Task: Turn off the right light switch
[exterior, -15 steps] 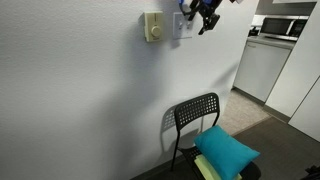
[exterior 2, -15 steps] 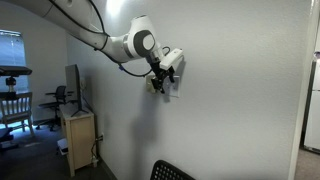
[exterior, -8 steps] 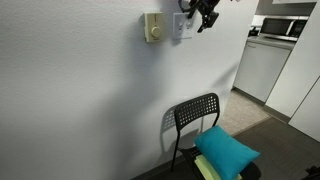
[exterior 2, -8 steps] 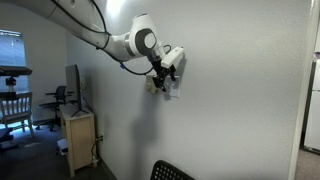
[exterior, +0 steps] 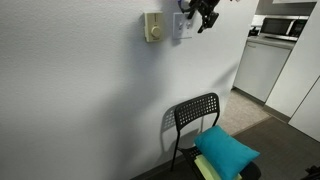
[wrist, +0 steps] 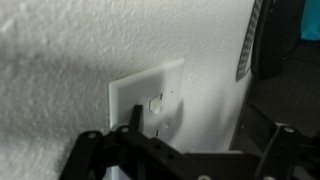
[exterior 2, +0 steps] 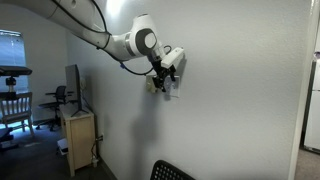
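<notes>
The right light switch [wrist: 148, 98] is a white glossy wall plate with small white toggles [wrist: 157, 104]. It shows in both exterior views [exterior: 183, 27] [exterior 2: 173, 91]. A cream-yellow plate with a round knob [exterior: 152, 27] sits beside it. My gripper [wrist: 205, 128] is right at the white plate, fingers spread apart and holding nothing. One dark finger tip is at the plate's face just beside the toggles. The gripper also shows in both exterior views [exterior: 202, 14] [exterior 2: 166, 76], pressed close to the wall.
A black metal chair [exterior: 196, 118] with a teal cushion [exterior: 225, 151] stands below the switches. A kitchen counter with a microwave [exterior: 283, 29] lies beyond the wall's corner. A small wooden cabinet [exterior 2: 78, 140] stands against the wall farther along.
The gripper has shifted very slightly at the white plate. Otherwise nothing has visibly changed.
</notes>
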Action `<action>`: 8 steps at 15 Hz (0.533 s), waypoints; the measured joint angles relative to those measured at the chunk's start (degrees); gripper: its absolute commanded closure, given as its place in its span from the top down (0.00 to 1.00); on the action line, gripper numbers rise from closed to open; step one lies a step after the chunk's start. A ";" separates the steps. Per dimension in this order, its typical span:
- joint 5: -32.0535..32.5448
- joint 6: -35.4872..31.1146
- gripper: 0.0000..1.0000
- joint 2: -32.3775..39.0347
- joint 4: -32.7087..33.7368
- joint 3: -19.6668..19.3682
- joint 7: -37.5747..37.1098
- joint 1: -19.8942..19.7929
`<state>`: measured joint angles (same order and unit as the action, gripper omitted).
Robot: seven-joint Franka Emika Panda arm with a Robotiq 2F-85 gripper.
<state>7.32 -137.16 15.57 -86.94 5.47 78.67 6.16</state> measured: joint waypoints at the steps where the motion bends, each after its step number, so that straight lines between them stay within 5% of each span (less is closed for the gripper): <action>1: -0.08 0.00 1.00 0.00 0.00 0.00 0.00 -0.01; 8: -1.91 1.56 1.00 0.97 -0.02 0.00 0.00 -0.32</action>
<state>5.41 -135.60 16.54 -86.96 5.47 78.67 5.84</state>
